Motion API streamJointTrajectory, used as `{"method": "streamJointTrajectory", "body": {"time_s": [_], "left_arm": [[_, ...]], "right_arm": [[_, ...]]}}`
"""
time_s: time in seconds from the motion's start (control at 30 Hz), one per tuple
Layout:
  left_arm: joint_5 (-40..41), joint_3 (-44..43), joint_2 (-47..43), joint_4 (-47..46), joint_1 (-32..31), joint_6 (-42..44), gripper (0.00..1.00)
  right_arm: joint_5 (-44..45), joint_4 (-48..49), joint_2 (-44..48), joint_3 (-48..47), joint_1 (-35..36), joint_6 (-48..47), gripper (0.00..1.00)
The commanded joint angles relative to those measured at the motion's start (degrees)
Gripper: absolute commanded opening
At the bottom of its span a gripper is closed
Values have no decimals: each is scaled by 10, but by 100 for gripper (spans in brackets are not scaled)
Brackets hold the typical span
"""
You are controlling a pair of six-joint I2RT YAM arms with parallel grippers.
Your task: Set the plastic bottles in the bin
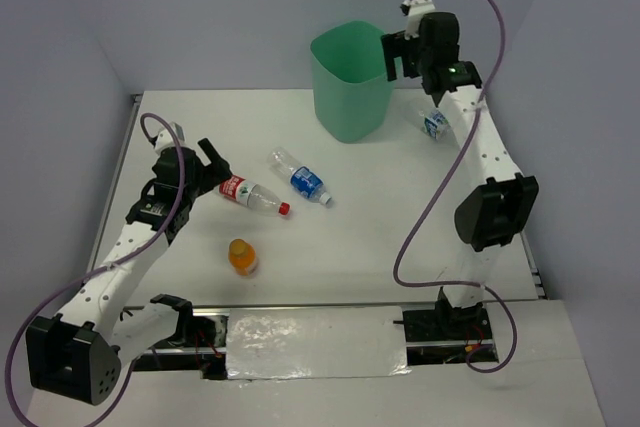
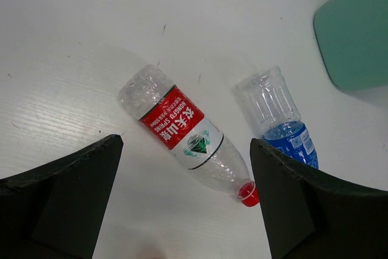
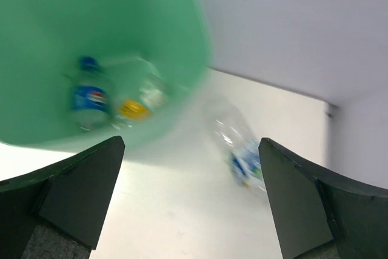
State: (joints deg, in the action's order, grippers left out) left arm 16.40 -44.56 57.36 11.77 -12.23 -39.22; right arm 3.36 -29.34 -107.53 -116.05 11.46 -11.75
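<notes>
Black fingers [image 2: 66,198] of the left claw [image 1: 208,169] frame the left wrist view, spread wide with nothing between them. Below them a red-capped bottle [image 2: 185,134] of clear plastic lies on its side on the white counter [image 2: 73,59]. Its red-and-white label reads NONGFU SPRING beside Chinese characters. A blue-label bottle [image 2: 279,113] lies near it, not touching, its print too small to read. A corner of the mint-green bin [image 2: 354,34] shows at the upper right.

The overhead camera adds what that view misses. An orange-capped bottle [image 1: 241,256] sits nearer the arm bases. A second blue-label bottle [image 1: 433,123] lies just right of the bin, partly behind the right arm [image 1: 480,147]. The bin stands upright at the far middle of the counter. The right claw [image 1: 398,55] hangs at the bin's right rim, its fingers apart and holding nothing.

Only the right wrist view looks into the bin, and it is blurred. Two bottles lie at the bottom. One is a blue-capped bottle [image 3: 90,95] whose round label mark may be Pepsi's, and beside it lies a bottle with an orange cap [image 3: 133,108].

Purple cables [image 1: 420,227] loop from both arms, and a shiny foil strip [image 1: 315,342] lies along the near edge between the bases.
</notes>
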Motion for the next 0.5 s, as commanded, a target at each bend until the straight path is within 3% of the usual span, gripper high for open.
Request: {"method": "streamJointTrajectory", "body": {"time_s": [0.0,0.17,0.27,0.47], "left_arm": [[3,-8,-23,-5,3,20,100],[2,-5,-34,-5,3,27,99],[2,4,-31,-13,3,28,99],[-10,23,-16,-20,3,37,99]], "right_arm": [[13,-2,64,69,-53,-46,100],[-69,12,107,139,-141,-65,100],[-129,-35,73,123,-168,-93,100],[-136,-58,-43,63,-195,-79,100]]}}
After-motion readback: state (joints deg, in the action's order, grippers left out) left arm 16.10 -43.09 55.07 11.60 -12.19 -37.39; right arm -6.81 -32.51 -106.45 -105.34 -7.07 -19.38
